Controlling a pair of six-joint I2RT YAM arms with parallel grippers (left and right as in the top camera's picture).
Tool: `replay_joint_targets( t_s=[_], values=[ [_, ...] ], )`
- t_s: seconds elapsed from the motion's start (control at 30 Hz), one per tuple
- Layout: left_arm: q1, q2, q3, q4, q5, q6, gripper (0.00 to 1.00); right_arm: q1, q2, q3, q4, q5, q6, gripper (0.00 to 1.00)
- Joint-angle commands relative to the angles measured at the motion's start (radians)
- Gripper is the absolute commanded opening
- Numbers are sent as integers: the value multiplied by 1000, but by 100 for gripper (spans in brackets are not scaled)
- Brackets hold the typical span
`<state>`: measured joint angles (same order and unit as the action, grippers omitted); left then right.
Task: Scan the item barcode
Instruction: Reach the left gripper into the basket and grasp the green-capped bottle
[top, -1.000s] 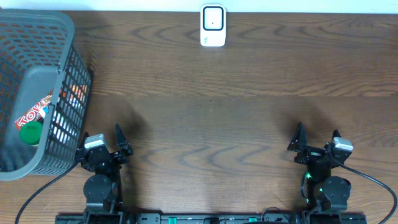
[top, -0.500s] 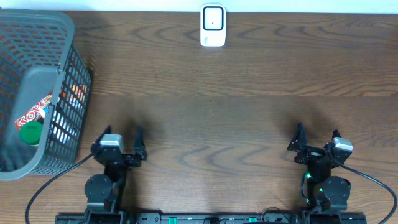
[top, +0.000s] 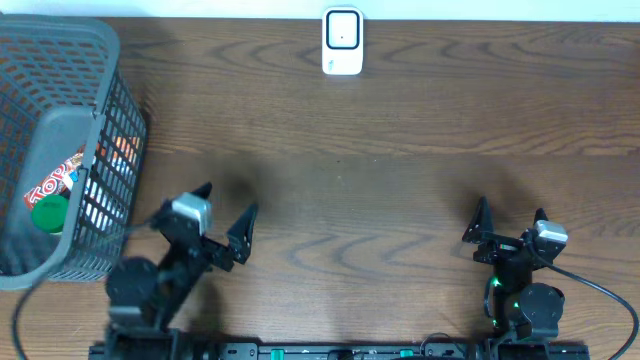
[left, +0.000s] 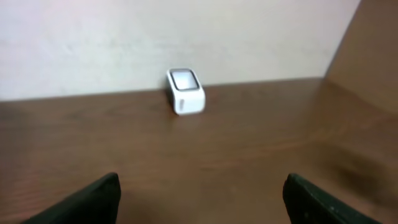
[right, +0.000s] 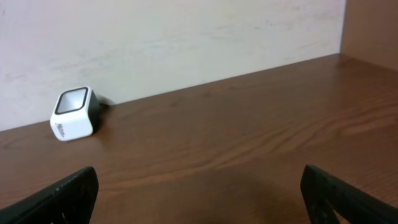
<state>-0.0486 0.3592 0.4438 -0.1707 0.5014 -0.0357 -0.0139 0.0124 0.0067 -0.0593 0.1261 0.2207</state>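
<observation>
From overhead, my left fingers are spread wide near the front of the dark brown wooden table, just right of the grey plastic mesh basket, with nothing between them. My right fingers sit at the front right, also spread wide and holding nothing. The 2 pairs are well apart.

Only the overhead view shows the basket, which stands at the table's left edge. Inside it lie a red printed packet and, touching it on the near side, a green round cap. More coloured packaging shows through the mesh. I cannot make out a barcode on any of it.

All 3 views show the white box-shaped scanner, which stands at the table's far edge against the pale wall. In my left wrist view it is ahead, a little left of centre and slightly blurred. My 2 dark fingertips fill the bottom corners. In my right wrist view it sits far to the left, its window tilted upward. A dark part at its back shows only there.
</observation>
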Motion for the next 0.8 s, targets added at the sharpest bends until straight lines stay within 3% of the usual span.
replay_joint_targets(
  t_s=[0.0,0.17,0.4,0.57,0.77],
  values=[
    [-2,183,233,-129,108,-14,84,-5,-3,-1,-4,-1,10,99],
    [-2,397,501,-371,209,-14,84,-5,-3,-1,-4,-1,11,99],
    [0,512,571,-388,253,-81,84,-5,-3,-1,-4,-1,11,99],
    [0,646,857,-616,72,-81,84,-5,-3,-1,-4,-1,10,99],
    [0,852,1344,-919,-410,-92,84,-5,-3,-1,-4,-1,10,99]
  ],
)
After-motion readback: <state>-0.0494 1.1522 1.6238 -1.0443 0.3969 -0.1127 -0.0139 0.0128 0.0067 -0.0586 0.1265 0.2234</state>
